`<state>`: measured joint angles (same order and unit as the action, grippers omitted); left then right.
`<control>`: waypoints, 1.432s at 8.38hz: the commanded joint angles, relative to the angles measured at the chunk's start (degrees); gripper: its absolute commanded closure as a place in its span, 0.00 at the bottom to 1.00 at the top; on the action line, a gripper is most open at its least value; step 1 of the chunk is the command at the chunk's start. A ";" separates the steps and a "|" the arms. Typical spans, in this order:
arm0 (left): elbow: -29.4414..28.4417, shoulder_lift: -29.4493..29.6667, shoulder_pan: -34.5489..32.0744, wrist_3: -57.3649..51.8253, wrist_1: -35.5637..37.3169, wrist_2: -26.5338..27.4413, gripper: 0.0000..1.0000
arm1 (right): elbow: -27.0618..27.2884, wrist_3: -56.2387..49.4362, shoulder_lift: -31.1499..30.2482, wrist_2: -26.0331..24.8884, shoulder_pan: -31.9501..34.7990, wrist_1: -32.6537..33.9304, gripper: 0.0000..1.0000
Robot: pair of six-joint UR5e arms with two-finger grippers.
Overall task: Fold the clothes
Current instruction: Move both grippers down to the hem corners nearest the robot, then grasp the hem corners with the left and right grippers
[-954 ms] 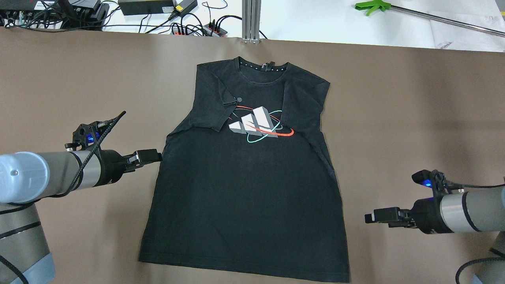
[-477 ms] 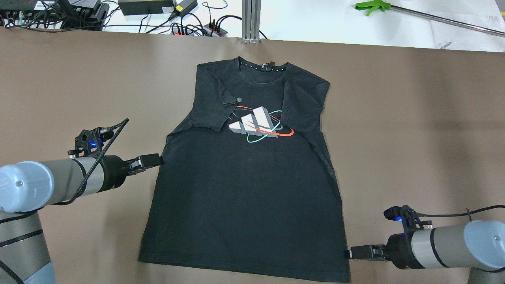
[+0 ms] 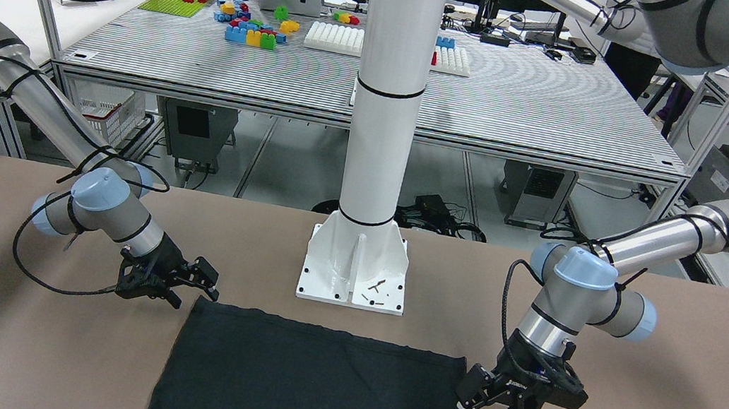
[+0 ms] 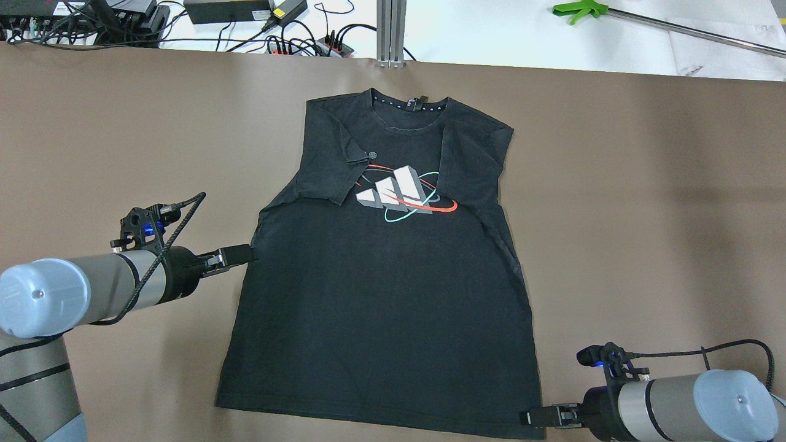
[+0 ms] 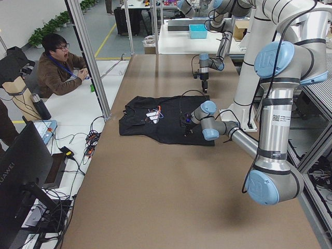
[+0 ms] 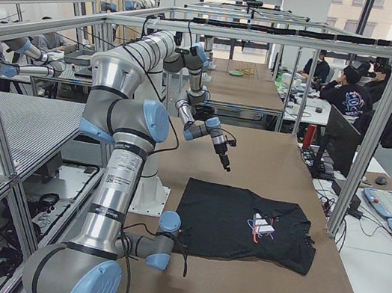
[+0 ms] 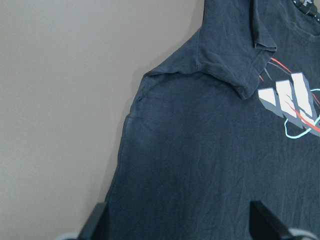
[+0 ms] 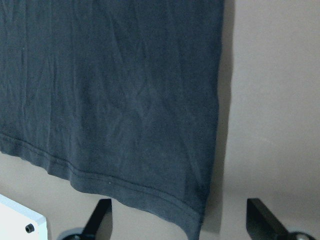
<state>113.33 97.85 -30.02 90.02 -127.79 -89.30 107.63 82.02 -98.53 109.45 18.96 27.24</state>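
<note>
Black shirt (image 4: 381, 294) is lying flat on the brown table (image 4: 645, 202), collar pointing away from the robot, long axis running near-to-far. Left gripper (image 4: 244, 252) is hovering just beside the shirt's left side edge, mid-length, jaws wide apart, empty. Right gripper (image 4: 529, 418) is sitting at the near right hem corner, jaws apart, empty, the corner lying between them. Judgement: the right arm is better placed for a corner grasp.

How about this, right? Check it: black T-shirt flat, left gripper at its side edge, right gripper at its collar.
Not the collar: the overhead view shows the right gripper at the bottom hem corner of the black T-shirt. Flat shirt, left gripper at its side edge: correct.
</note>
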 commanded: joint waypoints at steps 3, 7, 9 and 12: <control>-0.48 -0.03 0.05 -0.46 -0.09 0.09 0.00 | -1.80 0.07 1.76 -1.61 -1.20 0.62 0.09; -1.00 -0.03 0.05 -0.72 -0.09 0.09 0.00 | -1.98 -0.02 1.77 -3.62 -1.64 0.62 1.00; -1.53 0.06 0.05 -0.99 -0.17 0.18 0.00 | -1.90 0.07 1.77 -5.29 -2.87 0.71 1.00; -0.92 -0.12 0.05 -0.90 -0.26 0.18 0.00 | -1.55 -0.02 1.59 -4.69 -2.61 -0.17 1.00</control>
<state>111.94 97.84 -29.97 89.05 -127.97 -89.13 105.78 82.08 -96.87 104.22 16.20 27.77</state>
